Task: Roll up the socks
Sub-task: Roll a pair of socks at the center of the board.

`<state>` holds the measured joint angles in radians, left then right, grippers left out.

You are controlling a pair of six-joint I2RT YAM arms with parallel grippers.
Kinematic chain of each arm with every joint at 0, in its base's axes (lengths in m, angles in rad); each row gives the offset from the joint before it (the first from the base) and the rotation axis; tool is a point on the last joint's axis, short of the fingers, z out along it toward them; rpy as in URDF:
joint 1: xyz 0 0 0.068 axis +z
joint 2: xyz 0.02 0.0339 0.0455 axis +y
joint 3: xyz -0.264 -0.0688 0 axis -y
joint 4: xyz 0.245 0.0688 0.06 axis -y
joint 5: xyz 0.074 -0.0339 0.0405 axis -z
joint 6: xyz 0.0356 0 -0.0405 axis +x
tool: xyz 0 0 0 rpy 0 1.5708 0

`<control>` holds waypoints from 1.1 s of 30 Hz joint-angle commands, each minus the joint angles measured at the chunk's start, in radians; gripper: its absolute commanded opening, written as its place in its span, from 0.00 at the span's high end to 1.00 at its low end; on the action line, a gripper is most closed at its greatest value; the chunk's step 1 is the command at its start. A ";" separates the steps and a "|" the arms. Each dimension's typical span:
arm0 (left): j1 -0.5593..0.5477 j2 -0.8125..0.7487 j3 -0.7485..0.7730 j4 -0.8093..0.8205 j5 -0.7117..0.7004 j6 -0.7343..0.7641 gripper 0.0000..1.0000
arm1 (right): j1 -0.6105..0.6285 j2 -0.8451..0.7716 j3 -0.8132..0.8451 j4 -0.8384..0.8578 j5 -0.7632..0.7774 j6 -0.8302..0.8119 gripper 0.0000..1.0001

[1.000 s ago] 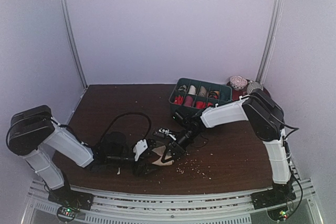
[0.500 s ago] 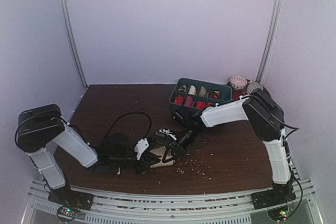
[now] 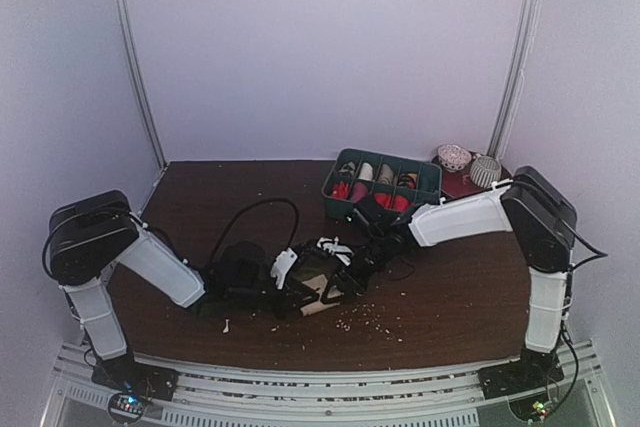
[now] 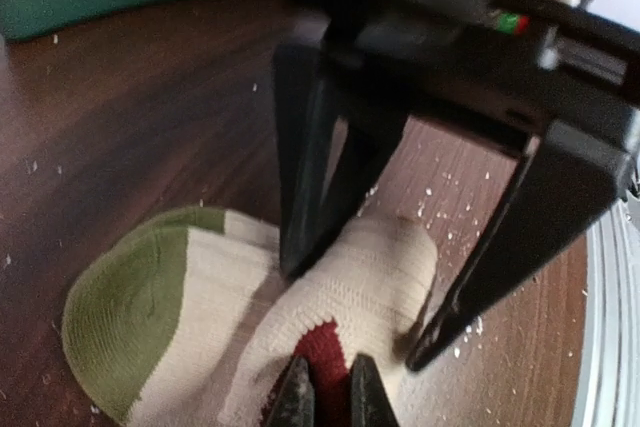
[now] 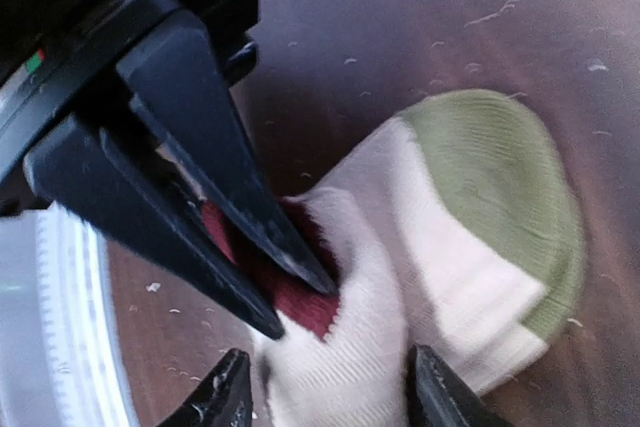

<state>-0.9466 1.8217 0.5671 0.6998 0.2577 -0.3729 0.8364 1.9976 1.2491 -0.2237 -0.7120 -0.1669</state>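
One of the socks (image 4: 340,287) lies folded on the brown table, cream with a green toe (image 4: 130,307) and a red patch. It also shows in the right wrist view as a cream and green sock (image 5: 470,207) and from above as a pale bundle (image 3: 322,292). My left gripper (image 4: 330,399) is shut on the red patch; its black fingers (image 5: 250,207) pinch that fabric. My right gripper (image 5: 330,392) stands open, one finger on each side of the cream fold, and its two long fingers (image 4: 310,187) straddle the sock. A second sock shows under the first.
A teal divided bin (image 3: 335,187) with rolled fabric bundles stands at the back right, with two small round things to its right. A black cable (image 3: 260,212) loops over the left arm. Pale crumbs (image 3: 370,319) dot the table near the front rail.
My left gripper moved right and shut on the sock's red patch. My right gripper's jaws spread apart, and the right arm's elbow shifted to the right.
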 commanded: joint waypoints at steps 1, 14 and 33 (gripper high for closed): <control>0.033 0.111 -0.088 -0.423 0.070 -0.169 1.00 | 0.017 -0.161 -0.147 0.267 0.181 -0.072 0.44; 0.058 0.159 -0.103 -0.507 0.190 -0.201 1.00 | 0.113 -0.297 -0.416 0.497 0.277 -0.479 0.33; 0.078 0.091 -0.070 -0.494 0.273 -0.072 1.00 | 0.135 -0.026 -0.263 0.321 0.412 -0.464 0.55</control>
<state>-0.8490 1.8545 0.5659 0.7036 0.4946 -0.5320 0.9691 1.9064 0.9703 0.2409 -0.3363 -0.6914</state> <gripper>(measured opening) 0.060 0.498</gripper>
